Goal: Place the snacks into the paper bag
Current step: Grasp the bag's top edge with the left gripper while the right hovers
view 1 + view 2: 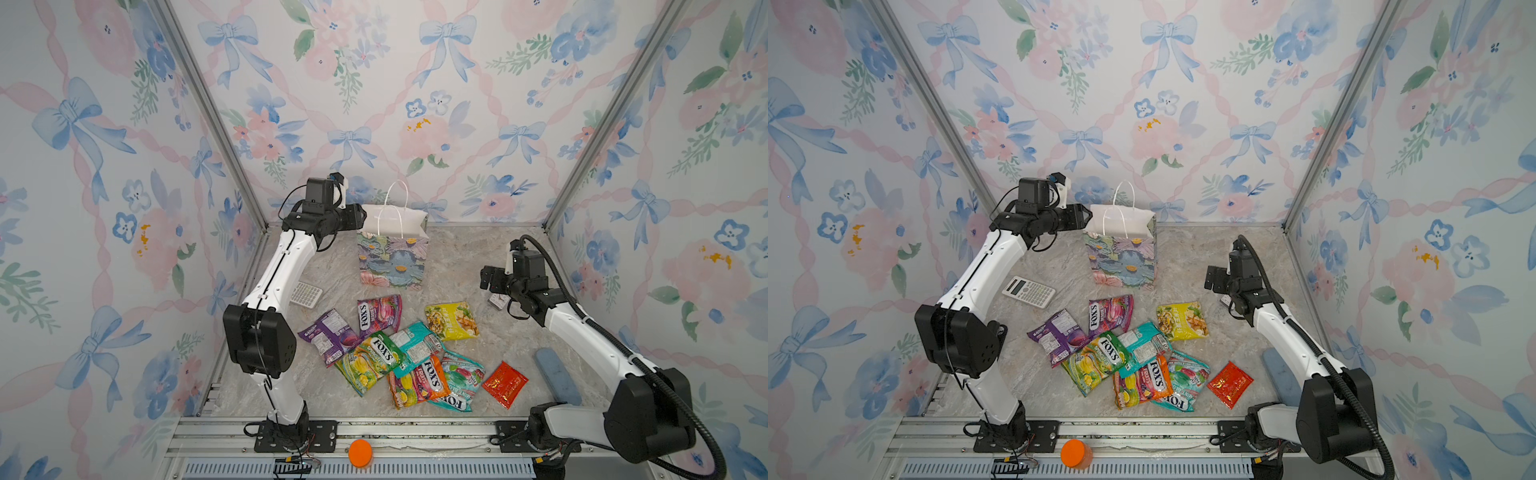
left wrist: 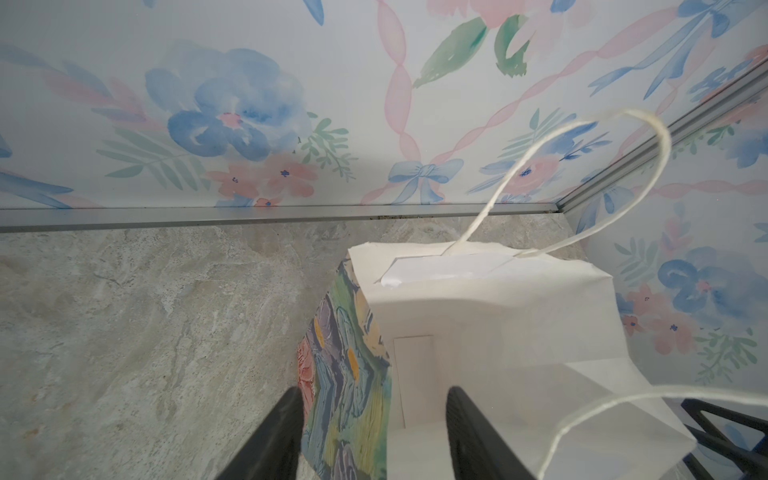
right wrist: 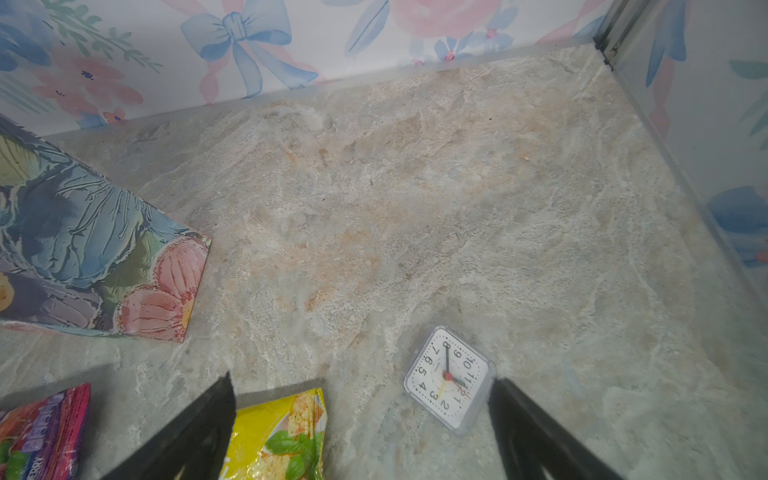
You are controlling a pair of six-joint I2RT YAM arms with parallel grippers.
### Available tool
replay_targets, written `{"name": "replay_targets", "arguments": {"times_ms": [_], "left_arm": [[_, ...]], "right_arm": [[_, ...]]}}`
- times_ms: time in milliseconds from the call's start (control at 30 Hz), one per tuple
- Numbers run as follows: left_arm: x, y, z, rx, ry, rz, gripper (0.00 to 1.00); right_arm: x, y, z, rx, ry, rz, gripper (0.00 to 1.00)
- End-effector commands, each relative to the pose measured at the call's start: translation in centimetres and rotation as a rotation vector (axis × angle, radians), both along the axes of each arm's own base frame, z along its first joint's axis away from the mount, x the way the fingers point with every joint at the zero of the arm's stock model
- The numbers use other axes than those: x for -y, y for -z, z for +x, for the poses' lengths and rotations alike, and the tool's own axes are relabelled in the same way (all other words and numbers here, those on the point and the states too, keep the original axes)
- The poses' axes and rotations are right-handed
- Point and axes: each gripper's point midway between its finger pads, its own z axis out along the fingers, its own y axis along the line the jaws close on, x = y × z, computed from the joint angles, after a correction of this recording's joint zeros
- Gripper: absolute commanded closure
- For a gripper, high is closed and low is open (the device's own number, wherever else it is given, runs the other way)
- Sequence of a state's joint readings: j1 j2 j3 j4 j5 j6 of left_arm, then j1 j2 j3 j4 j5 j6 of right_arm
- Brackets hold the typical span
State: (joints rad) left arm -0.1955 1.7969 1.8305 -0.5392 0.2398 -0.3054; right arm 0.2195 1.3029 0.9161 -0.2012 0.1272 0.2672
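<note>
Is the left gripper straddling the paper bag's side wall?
Yes, the left gripper has one finger outside the paper bag and one inside its white lining.

Marbled tabletop, paper bag (upright), heaped snacks, calculator, clock, blue block

Both arms have glossy white links and boxy black joint housings. The left arm has a thin black cable clipped along its shell, back from the black left claw. Behind the right claw, a thick ribbed black hose trails the right arm. The black base plates show silver screws.
</note>
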Motion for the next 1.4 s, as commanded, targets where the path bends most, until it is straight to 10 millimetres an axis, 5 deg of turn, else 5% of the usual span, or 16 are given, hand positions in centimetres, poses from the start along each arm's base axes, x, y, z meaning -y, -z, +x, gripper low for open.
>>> {"name": "replay_targets", "arguments": {"times_ms": [0, 500, 867, 1367], "left_arm": [[-0.5, 0.6, 0.4, -0.015, -0.017, 0.071, 0.46], [1.1, 2.0, 1.8, -0.055, 0.012, 0.115, 0.63], [0.1, 1.5, 1.3, -0.065, -0.05, 0.135, 0.98], [-3.6, -0.6, -2.3, -0.045, -0.22, 0.163, 1.0]], "right_arm": [[-0.3, -0.4, -0.2, -0.01, -0.015, -0.026, 0.03], [-0.8, 0.0, -0.3, -0.024, -0.028, -0.024, 0.03], [-0.9, 0.3, -0.2, -0.03, -0.029, -0.018, 0.03], [-1.7, 1.2, 0.0, -0.05, -0.049, 0.0, 0.03]]}}
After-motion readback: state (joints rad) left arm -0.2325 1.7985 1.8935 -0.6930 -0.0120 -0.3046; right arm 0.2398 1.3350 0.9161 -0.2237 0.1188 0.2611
